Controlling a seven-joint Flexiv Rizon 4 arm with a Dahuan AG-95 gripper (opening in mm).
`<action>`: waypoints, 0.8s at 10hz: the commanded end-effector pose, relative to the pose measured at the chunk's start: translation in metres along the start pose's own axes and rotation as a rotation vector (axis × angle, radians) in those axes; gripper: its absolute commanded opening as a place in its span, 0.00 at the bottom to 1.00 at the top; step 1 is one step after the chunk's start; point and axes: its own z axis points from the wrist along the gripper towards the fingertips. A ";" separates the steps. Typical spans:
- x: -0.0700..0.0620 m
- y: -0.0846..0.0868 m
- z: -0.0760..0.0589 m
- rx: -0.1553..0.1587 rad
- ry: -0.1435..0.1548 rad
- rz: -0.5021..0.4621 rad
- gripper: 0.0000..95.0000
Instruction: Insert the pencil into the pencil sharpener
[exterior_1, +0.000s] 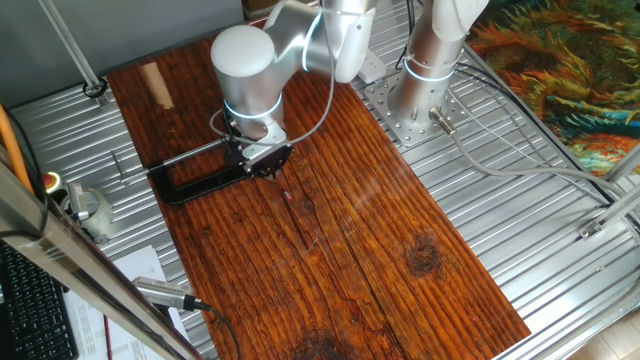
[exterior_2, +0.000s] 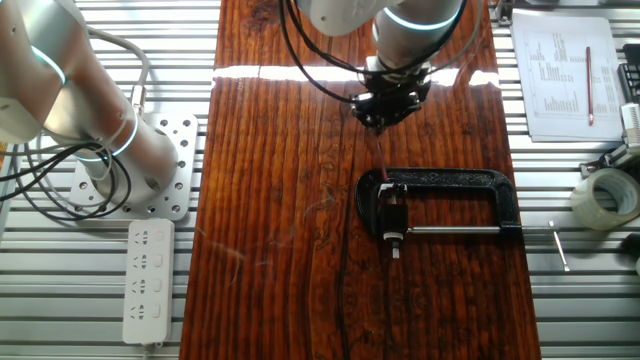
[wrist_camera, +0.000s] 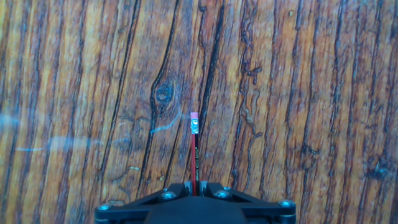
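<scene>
Currently, item one: gripper (wrist_camera: 194, 186), clenched on the pencil (wrist_camera: 194, 149), eraser end pointing away along the tabletop (exterior_1: 380, 230) grain. Item two: pencil sharpener (exterior_2: 392, 215), held in the black C-clamp (exterior_2: 450, 195), near the gripper in the other fixed view. Handling note: we judge the pencil must line up with the sharpener's opening before advancing; we cannot tell the opening's direction, nor which pencil end leads. Advance slowly, axis straight.
</scene>
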 end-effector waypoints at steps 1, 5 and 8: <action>0.001 -0.002 0.002 0.001 -0.015 0.000 0.00; 0.002 -0.006 0.000 0.001 -0.012 -0.002 0.00; 0.004 -0.009 -0.001 0.001 -0.011 -0.003 0.00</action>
